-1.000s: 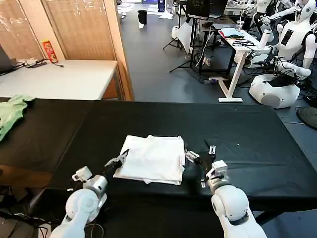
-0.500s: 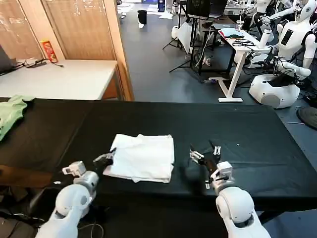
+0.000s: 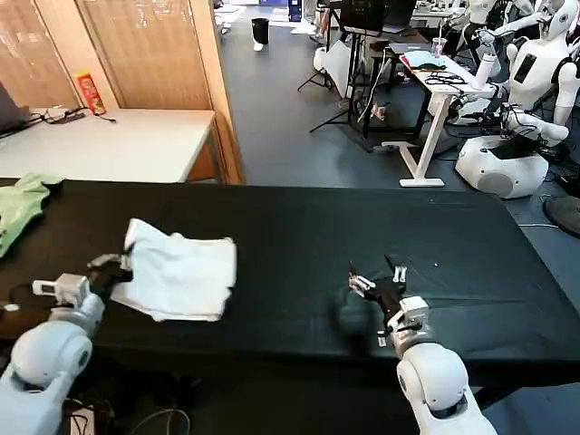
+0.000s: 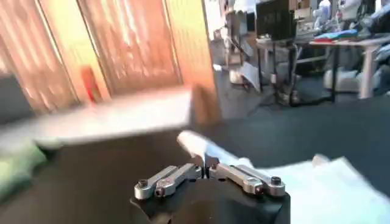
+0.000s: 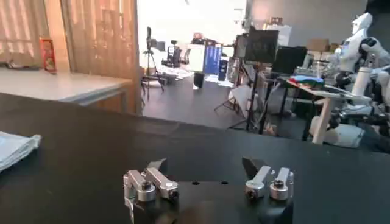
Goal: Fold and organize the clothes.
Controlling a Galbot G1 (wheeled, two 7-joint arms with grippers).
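Observation:
The clothes are a folded white T-shirt (image 3: 181, 270) lying on the black table (image 3: 299, 227), left of the middle near the front edge. My left gripper (image 3: 116, 266) is shut on the shirt's left edge. In the left wrist view that gripper (image 4: 205, 168) pinches a white fold (image 4: 201, 148), and more of the shirt (image 4: 329, 189) spreads behind it. My right gripper (image 3: 376, 275) hovers open over bare table at the front right, apart from the shirt. The right wrist view has that gripper (image 5: 207, 165) open with nothing between its fingers, and the shirt's edge (image 5: 15, 148) far off.
A light green garment (image 3: 20, 207) lies at the table's far left end. Behind it stands a white side table (image 3: 109, 145) with a red can (image 3: 90, 92). Other robots and desks stand at the back right. The right half of the black table is bare.
My left gripper has dragged the folded shirt leftwards across the table, from the middle to the left part. My right gripper has let go and stayed at the front right.

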